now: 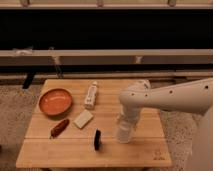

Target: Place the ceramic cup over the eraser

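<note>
While the gripper (125, 125) hangs over the wooden table's (145, 150) right half, it blurs into the ceramic cup (123, 135) at its tip, so its hold cannot be told. The eraser (97, 139) stands near the cup at 9 o'clock, apart from it. Farther out lie a cream block (83, 119) and orange bowl (55, 101) at 10 o'clock, a white tube (91, 95) at 11 and a reddish-brown sausage shape (59, 127) at 9; the arm (170, 100) is cut off at the right edge.
</note>
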Available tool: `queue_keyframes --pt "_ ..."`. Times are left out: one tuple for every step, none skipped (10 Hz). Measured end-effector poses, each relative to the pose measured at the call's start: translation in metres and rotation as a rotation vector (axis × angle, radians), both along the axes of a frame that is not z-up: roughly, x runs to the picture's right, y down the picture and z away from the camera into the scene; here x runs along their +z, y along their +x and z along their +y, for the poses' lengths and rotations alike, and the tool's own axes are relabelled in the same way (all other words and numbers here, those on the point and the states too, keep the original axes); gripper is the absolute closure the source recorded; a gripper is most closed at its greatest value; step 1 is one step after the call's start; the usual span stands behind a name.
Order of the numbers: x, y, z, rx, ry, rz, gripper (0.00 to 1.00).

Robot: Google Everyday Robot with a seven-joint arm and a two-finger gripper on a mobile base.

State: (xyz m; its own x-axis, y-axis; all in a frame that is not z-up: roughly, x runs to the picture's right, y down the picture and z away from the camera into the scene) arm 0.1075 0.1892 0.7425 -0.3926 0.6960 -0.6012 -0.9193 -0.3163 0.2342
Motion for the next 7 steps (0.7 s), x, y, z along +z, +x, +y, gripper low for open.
queue_keyframes --pt "0.002 -0.003 0.002 -0.003 -0.01 -0.008 0.35" --pt "0.005 -0.006 0.004 -0.006 -0.027 -0.016 0.35" --pt "0.007 -0.007 0.006 -0.008 -0.036 -0.02 0.35" --pt "0.009 -0.008 0.007 -0.01 -0.042 -0.024 0.35" --pt "0.011 -0.011 0.008 -0.016 -0.048 -0.031 0.39" --pt "0.013 -0.013 0.009 -0.02 -0.053 -0.039 0.5" --pt "0.014 -0.014 0.01 -0.021 -0.056 -0.043 0.61"
